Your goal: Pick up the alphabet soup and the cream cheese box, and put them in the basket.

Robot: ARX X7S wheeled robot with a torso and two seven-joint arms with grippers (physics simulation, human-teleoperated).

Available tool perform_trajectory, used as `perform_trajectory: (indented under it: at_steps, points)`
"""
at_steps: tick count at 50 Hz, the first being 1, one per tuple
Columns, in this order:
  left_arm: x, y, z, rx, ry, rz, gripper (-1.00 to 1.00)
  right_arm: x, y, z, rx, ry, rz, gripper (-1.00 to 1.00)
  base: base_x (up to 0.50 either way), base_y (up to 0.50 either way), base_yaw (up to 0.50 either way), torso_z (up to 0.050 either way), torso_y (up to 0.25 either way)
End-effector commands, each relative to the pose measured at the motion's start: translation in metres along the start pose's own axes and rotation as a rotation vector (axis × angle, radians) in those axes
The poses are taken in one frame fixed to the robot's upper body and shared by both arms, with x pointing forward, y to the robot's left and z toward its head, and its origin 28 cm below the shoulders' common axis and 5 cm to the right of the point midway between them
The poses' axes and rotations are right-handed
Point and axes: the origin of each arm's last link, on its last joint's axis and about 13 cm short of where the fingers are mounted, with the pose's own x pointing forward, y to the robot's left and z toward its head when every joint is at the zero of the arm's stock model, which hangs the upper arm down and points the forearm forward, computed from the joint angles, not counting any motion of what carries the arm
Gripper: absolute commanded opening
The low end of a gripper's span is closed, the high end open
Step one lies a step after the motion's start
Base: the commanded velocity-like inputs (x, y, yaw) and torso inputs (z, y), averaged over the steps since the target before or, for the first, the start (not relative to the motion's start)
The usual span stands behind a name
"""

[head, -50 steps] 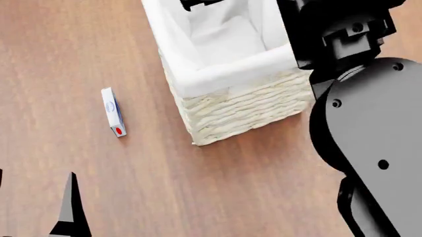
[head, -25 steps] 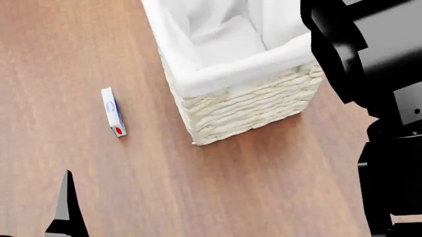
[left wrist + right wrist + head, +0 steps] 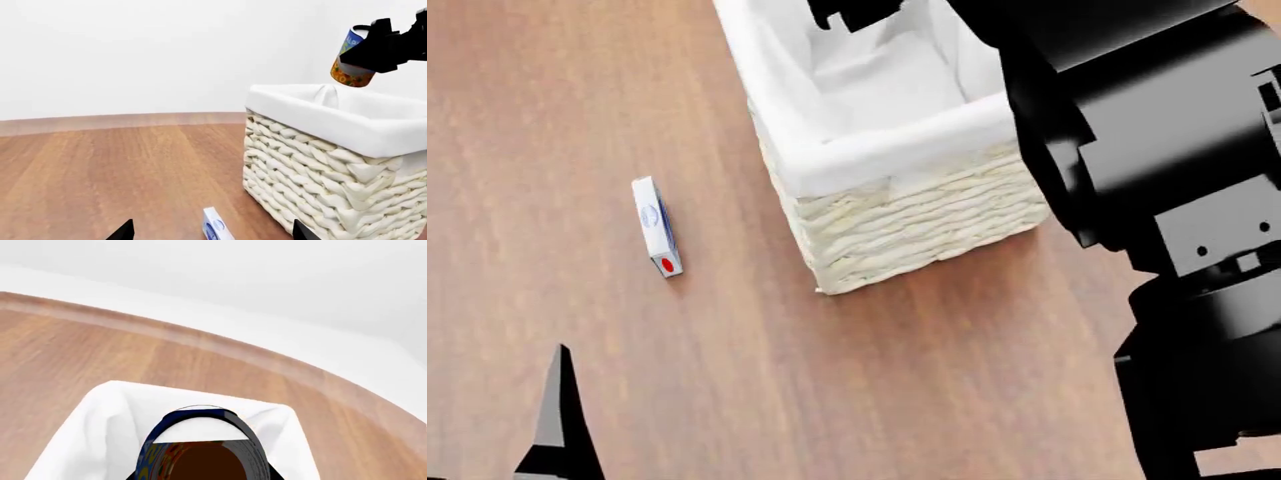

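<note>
Right gripper [image 3: 381,47] has its fingers clamped on the alphabet soup [image 3: 351,61], holding the can tilted in the air above the basket [image 3: 333,165], over its open top and clear of the rim; orange-yellow end points down, blue label up. Right wrist view confirms: can fills the lower centre, white cloth lining of the basket directly behind it. In head view the right arm [image 3: 1148,150] blocks most of the right side and the can itself is hidden; only dark finger parts show over the basket's far end. Cream cheese box [image 3: 657,227] lies on its thin edge on the wooden floor [image 3: 587,100], left of the basket and apart from it, red spot at the near end. Left wrist view shows the same box low in frame, near the basket's wicker corner, not touching. Left gripper [image 3: 210,231]: only two dark finger tips visible, set wide apart, nothing between them, hanging short of the box.
</note>
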Motion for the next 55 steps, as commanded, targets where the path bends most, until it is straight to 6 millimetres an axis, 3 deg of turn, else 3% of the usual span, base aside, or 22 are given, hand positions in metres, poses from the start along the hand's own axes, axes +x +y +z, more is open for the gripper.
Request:
perform_trajectory:
  at_steps: [1, 36, 47, 48, 55]
  points:
    - [-0.001, -0.001, 0.0, -0.001, -0.001, -0.004, 1.0, 0.003, 0.003, -0.001, -0.039, 0.003, 0.015, -1.0, 0.0, 0.0, 0.0, 0.0, 0.0]
    - [-0.001, 0.001, 0.0, -0.003, -0.002, 0.0, 1.0, 0.01, 0.015, -0.019, -0.068, 0.021, 0.043, -1.0, 0.0, 0.0, 0.0, 0.0, 0.001]
    - [-0.002, -0.001, 0.0, -0.002, 0.0, -0.008, 1.0, 0.01, 0.011, -0.014, -0.059, 0.02, 0.038, -1.0, 0.0, 0.0, 0.0, 0.0, 0.001]
    - [-0.002, -0.001, 0.0, -0.002, 0.0, -0.009, 1.0, 0.01, 0.012, -0.014, -0.061, 0.02, 0.038, 1.0, 0.0, 0.0, 0.0, 0.0, 0.0]
    - [-0.002, -0.001, 0.0, -0.002, 0.0, -0.008, 1.0, 0.01, 0.013, -0.019, -0.064, 0.023, 0.04, 1.0, 0.0, 0.0, 0.0, 0.0, 0.0]
